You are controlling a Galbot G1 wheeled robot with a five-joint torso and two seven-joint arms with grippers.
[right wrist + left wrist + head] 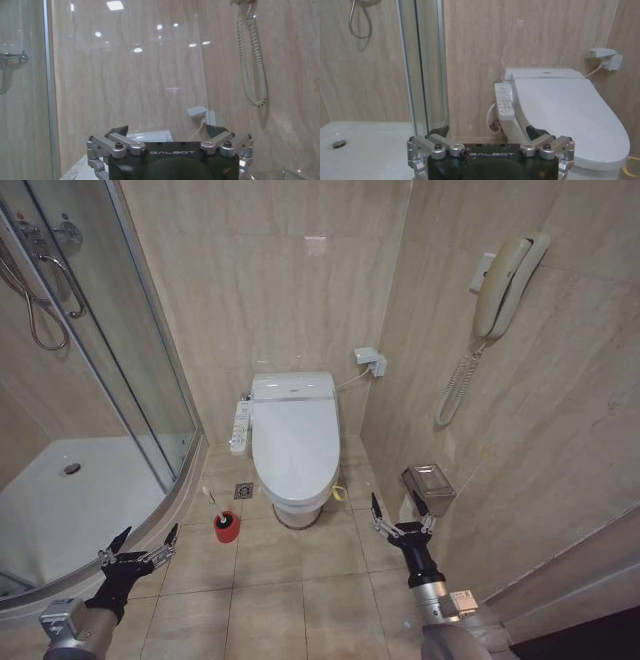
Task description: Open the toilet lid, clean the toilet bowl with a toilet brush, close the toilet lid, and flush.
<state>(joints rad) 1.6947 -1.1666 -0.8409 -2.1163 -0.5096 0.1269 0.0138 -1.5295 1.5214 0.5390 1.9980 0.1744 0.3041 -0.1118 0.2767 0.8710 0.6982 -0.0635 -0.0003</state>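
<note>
The toilet lid (294,435) is down, a glossy white oval with a yellow-green strap (338,493) low at the right side of the bowl. Under it only the outer front of the toilet bowl (296,511) shows; its inside is hidden. On the floor tiles left of the bowl stands the toilet brush (226,523) in its red holder. My left gripper (140,546) hangs open, low and short of the brush. My right gripper (402,514) is open to the right of the bowl's front. The left wrist view shows the lid (560,108) beyond my open left gripper (487,132).
A curved glass shower door (130,350) and a white shower tray (60,500) take up the left. A wall phone (508,280) and a paper holder (428,486) hang on the right wall. The seat's control panel (240,426) juts out to the left. A floor drain (244,491) lies near the brush.
</note>
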